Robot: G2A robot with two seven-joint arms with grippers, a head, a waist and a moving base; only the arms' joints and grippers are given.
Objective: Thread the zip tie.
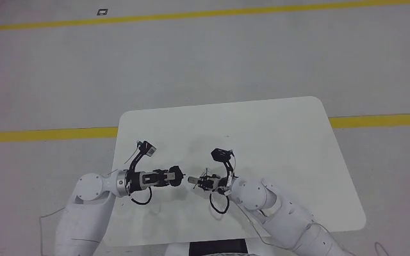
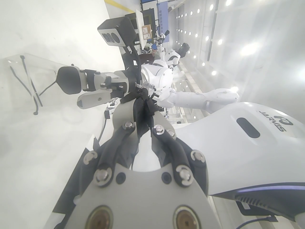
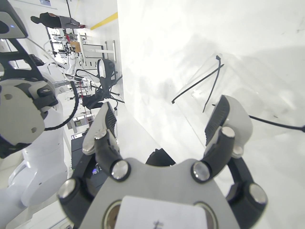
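1. Your left hand (image 2: 143,101) is clenched, its tips pressed together at the middle of the left wrist view. I cannot tell whether a tie is pinched between them, so check that first.
2. Your right hand (image 3: 165,101) is released and holds nothing. Its pads (image 3: 215,117) stand wide apart. It faces the left hand over the desk (image 1: 269,134), low in the middle of the top view.
3. The zip ties (image 3: 197,84) lie crossed in a clear tray (image 2: 43,58), upper right of centre in the right wrist view, just beyond the open pads. A loose zip tie (image 3: 281,125) runs from behind the pad at the right of that frame to the frame's right edge. I cannot tell whether it touches the pad.
4. The step in hand looks like getting a tie into the right hand. Pick one strap clear of the crossing, so the other is not dragged along.
5. Close on the flat of the strap, near its head, and leave the slot free. A strap this thin will likely twist if you catch it on edge.
6. When threading, keep the free tail short and line it up squarely with the slot.
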